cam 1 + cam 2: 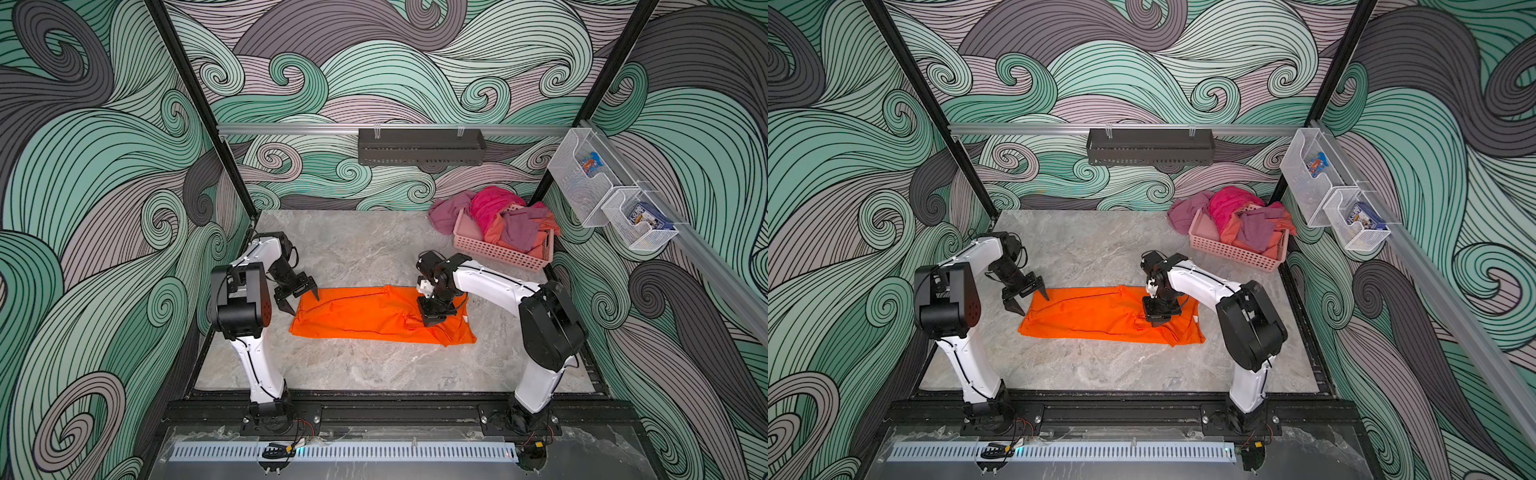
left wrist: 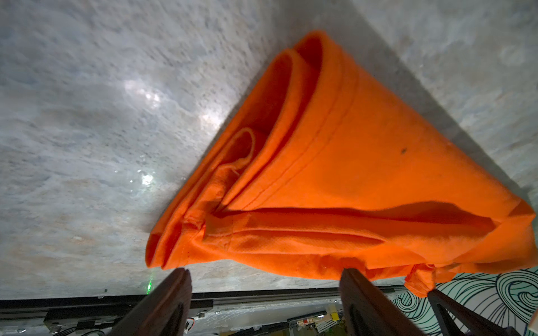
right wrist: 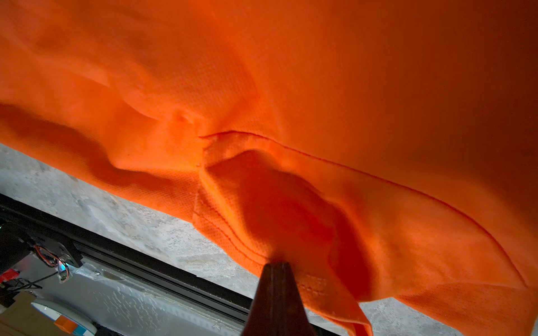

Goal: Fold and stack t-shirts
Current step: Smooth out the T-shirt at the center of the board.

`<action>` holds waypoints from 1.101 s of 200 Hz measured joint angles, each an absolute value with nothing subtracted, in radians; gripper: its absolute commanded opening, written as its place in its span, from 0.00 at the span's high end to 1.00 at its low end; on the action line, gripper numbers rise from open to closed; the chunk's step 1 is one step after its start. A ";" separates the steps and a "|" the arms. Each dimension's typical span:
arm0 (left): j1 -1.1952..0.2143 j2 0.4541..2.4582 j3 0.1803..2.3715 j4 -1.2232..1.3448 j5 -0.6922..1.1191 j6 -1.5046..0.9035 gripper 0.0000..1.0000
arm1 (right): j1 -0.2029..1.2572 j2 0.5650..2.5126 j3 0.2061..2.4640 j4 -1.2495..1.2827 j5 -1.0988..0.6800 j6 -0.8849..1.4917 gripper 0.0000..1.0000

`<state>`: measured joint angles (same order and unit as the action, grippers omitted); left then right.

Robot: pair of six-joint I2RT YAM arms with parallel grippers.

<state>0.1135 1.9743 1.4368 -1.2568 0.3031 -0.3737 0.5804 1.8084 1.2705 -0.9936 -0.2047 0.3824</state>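
1. The table (image 1: 374, 365) carries the whole job. No finished pile is seen on it near either gripper.
2. The t-shirt (image 1: 365, 316) is laid flat as a long, narrow band. It runs from just in front of the left gripper (image 1: 302, 302) to beneath the right gripper (image 3: 276, 270). Layered edges are seen at its near end in the left wrist view, so the lengthwise folds are judged done. The band is judged to need doubling end over end before it can be set down as the start of a stack.
3. A basket (image 1: 494, 249) is placed beyond the right gripper, near the back corner. It is heaped with loose clothes (image 1: 511, 224), one piece spilling over its side. These are judged to be waiting their turn, so most of the task is left.
4. The left gripper is held spread wide and empty, its jaws on either side of the band's corner; whether the cloth is touched cannot be told.
5. The right gripper is clenched on a raised pinch of the t-shirt, well in from the band's other end.
6. A small white label (image 1: 464, 318) shows at the shirt's edge just outside the right gripper.
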 measured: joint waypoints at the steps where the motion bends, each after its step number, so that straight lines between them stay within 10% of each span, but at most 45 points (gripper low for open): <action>1: 0.113 1.975 1.436 -1.256 0.303 -0.374 0.18 | 0.580 1.808 1.269 -0.994 -0.205 0.383 1.00; 147: 0.124 2.007 1.423 -1.188 0.301 -0.383 0.55 | 0.584 1.790 1.383 -0.988 -0.224 0.404 1.00; 192: 0.130 2.007 1.414 -1.175 0.301 -0.389 1.00 | 0.585 1.820 1.377 -0.990 -0.228 0.404 1.00; 220: 0.135 2.007 1.413 -1.172 0.301 -0.377 1.00 | 0.585 1.821 1.371 -0.990 -0.228 0.403 1.00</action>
